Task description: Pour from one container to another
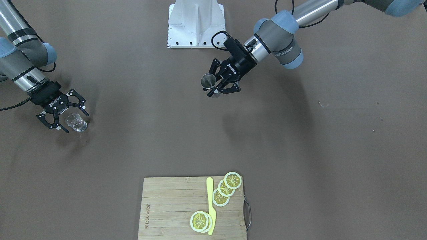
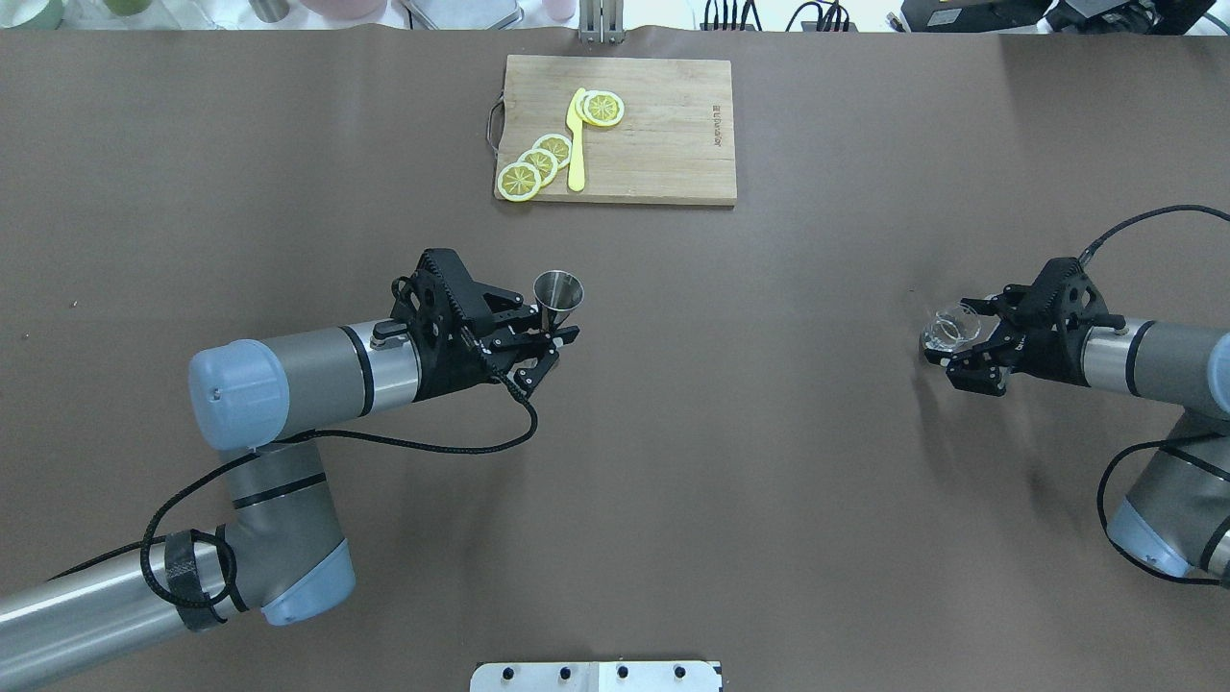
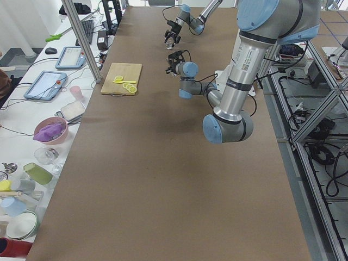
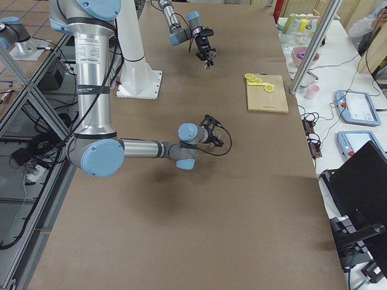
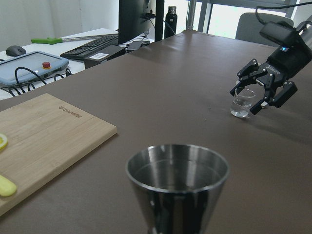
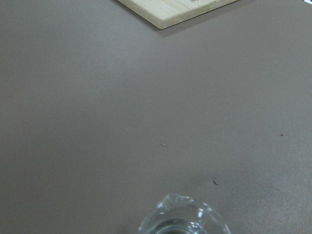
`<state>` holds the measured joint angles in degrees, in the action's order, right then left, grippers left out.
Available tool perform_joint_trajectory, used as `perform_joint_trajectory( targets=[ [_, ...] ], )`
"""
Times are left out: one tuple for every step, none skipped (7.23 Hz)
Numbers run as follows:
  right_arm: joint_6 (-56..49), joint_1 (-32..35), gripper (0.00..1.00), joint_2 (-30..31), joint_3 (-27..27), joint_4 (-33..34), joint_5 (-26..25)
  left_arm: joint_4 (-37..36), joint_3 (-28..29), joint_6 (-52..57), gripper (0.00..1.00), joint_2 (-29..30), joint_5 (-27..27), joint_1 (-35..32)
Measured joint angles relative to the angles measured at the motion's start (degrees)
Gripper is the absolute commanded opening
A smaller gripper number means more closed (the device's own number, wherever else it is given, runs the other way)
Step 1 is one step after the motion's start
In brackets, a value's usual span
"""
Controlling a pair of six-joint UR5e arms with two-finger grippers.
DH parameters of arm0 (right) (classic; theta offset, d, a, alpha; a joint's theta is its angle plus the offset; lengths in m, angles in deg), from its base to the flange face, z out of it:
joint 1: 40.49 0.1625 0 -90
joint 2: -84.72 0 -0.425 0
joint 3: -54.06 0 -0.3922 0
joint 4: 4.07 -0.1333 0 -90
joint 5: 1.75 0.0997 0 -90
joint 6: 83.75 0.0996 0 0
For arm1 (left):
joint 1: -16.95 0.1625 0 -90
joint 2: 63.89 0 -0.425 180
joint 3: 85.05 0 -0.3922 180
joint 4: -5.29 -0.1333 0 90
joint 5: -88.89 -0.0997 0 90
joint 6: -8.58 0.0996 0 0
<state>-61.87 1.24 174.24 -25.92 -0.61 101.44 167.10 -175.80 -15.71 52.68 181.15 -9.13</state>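
Cutting board (image 2: 663, 125) with lemon slices (image 2: 520, 181) and yellow knife (image 2: 577, 154) at far table (image 2: 730, 461) edge, well apart from both arms. Left gripper (image 2: 550, 334) clamped on waist of steel jigger (image 2: 558, 291), upright, raised off table left of centre; contents unreadable against shiny inside. Right gripper (image 2: 956, 338) spread wide, fingers either side of clear glass cup (image 2: 947, 329) standing on table at far right, a little clear liquid inside.

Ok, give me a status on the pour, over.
Left gripper shut on jigger, upright. Right gripper open around glass cup, cup on table. Cutting board not between them.
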Motion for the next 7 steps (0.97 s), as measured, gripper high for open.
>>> perform_joint_trajectory(
  targets=[
    [0.0,-0.1,0.90,-0.1,0.2,0.0,-0.1,-0.3,-0.3,-0.3,0.00,0.1,1.7,-0.1],
    [0.0,-0.1,0.90,-0.1,0.3,0.0,-0.2,-0.8,-0.5,-0.7,0.00,0.3,3.4,-0.2],
    [0.0,-0.2,0.89,-0.1,0.3,0.0,-0.4,-1.6,-0.7,-1.0,0.00,0.7,4.3,-0.3],
    [0.0,-0.3,0.83,-0.2,0.4,0.0,-0.5,-3.4,-1.0,-1.1,0.00,1.6,4.7,-0.3],
    [0.0,-0.4,0.78,-0.3,0.5,0.0,-0.6,-5.9,-1.6,-1.1,0.00,3.0,4.8,-0.4],
    [0.0,-0.4,0.72,-0.4,0.5,0.0,-0.8,-8.1,-2.0,-1.0,0.00,4.6,4.9,-0.3],
    [-0.1,-0.5,0.68,-0.5,0.6,0.0,-0.9,-9.3,-2.4,-1.0,0.00,5.6,5.3,-0.2]
  ],
)
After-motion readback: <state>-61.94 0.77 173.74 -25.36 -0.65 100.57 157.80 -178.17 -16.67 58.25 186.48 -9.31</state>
